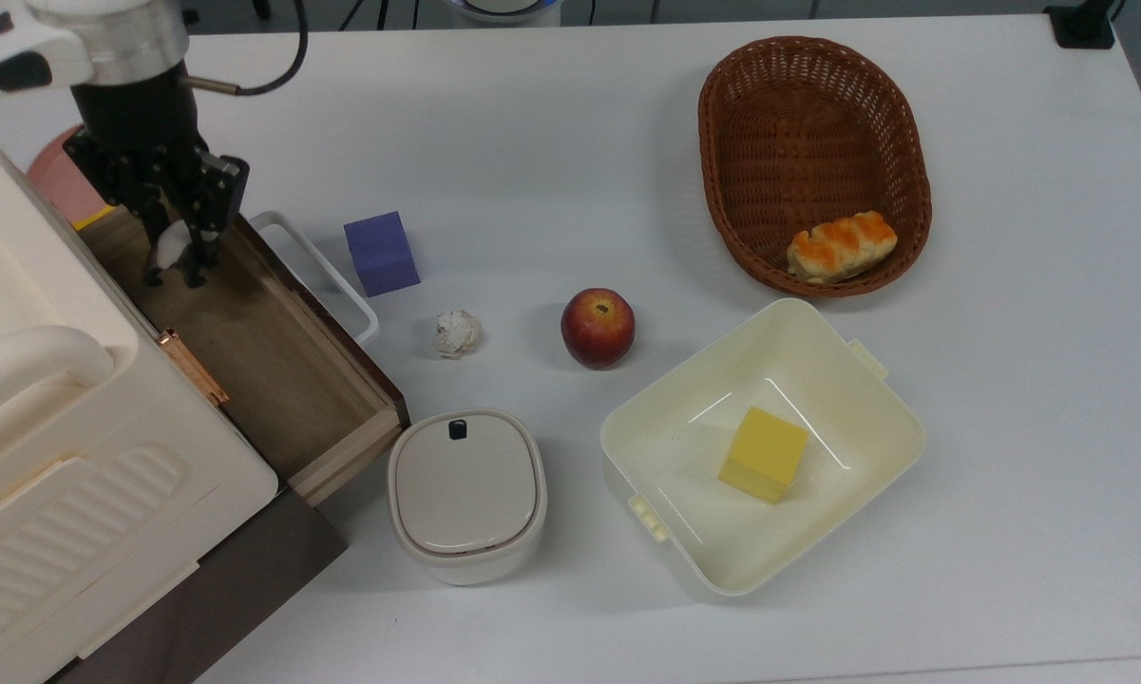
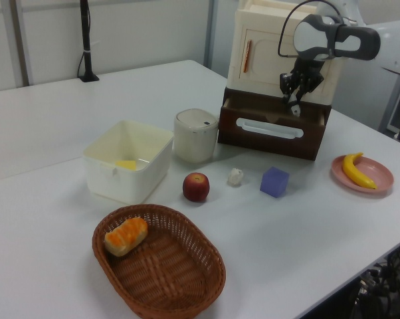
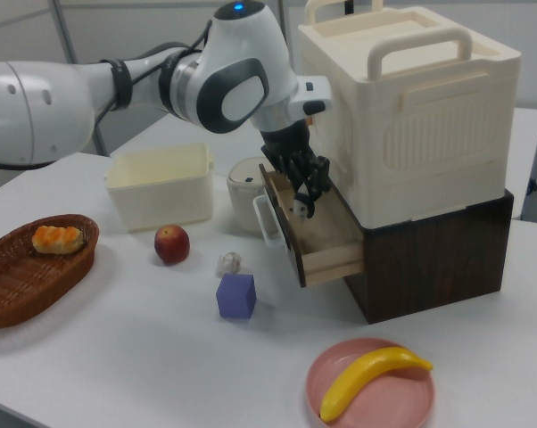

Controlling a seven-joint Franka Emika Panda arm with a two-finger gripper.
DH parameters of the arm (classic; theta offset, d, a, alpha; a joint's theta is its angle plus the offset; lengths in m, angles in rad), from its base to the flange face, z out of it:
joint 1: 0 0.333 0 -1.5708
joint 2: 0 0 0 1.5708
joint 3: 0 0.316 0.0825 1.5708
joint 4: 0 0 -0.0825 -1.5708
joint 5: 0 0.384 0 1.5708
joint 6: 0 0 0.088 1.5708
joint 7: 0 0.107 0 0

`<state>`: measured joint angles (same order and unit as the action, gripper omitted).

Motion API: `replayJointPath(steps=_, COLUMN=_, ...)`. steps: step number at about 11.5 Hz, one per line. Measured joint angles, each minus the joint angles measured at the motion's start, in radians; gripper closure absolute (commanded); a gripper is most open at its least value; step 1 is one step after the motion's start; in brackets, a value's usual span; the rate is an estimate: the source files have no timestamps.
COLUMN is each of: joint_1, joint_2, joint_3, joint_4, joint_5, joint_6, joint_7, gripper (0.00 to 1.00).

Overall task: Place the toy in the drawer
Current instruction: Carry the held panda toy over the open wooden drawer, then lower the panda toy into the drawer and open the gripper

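Observation:
The toy [image 1: 169, 249], a tiny black-and-white panda, sits between the fingers of my gripper [image 1: 175, 267], which is shut on it. Gripper and toy hang over the far end of the open drawer [image 1: 275, 370], a light-wood box with a dark front panel and a white loop handle [image 1: 318, 271]. In the right view the gripper [image 3: 301, 207] is still above the drawer [image 3: 329, 251] with the toy [image 3: 296, 210] well above its wooden floor. In the left view the gripper [image 2: 295, 106] is just behind the drawer's front panel [image 2: 270, 136].
A cream cabinet [image 1: 47, 446] stands over the drawer. On the table lie a purple cube [image 1: 381, 253], a whitish lumpy ball [image 1: 457, 332], an apple [image 1: 598, 328], a lidded pot [image 1: 465, 494], a cream tub [image 1: 627, 418] holding a yellow block [image 1: 765, 454], a basket [image 1: 722, 199] with bread, and a pink plate [image 3: 411, 406] with a banana.

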<state>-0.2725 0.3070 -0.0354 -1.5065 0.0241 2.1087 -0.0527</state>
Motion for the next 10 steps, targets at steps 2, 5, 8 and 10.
replayJointPath(steps=2, joint_1=0.000, joint_2=0.026, joint_3=0.000, joint_4=0.017, joint_5=-0.001, joint_6=0.000, joint_7=-0.001, gripper=1.00)
replayJointPath(steps=5, joint_1=0.000, joint_2=0.029, joint_3=0.000, joint_4=0.021, joint_5=-0.001, joint_6=0.000, joint_7=-0.002, gripper=0.27)
replayJointPath(steps=8, joint_1=0.001, joint_2=0.034, joint_3=0.002, joint_4=0.021, joint_5=-0.003, joint_6=0.000, joint_7=-0.002, gripper=0.25)
replayJointPath(steps=10, joint_1=0.003, joint_2=0.038, joint_3=0.007, joint_4=0.021, joint_5=-0.008, joint_6=0.000, joint_7=-0.002, gripper=0.06)
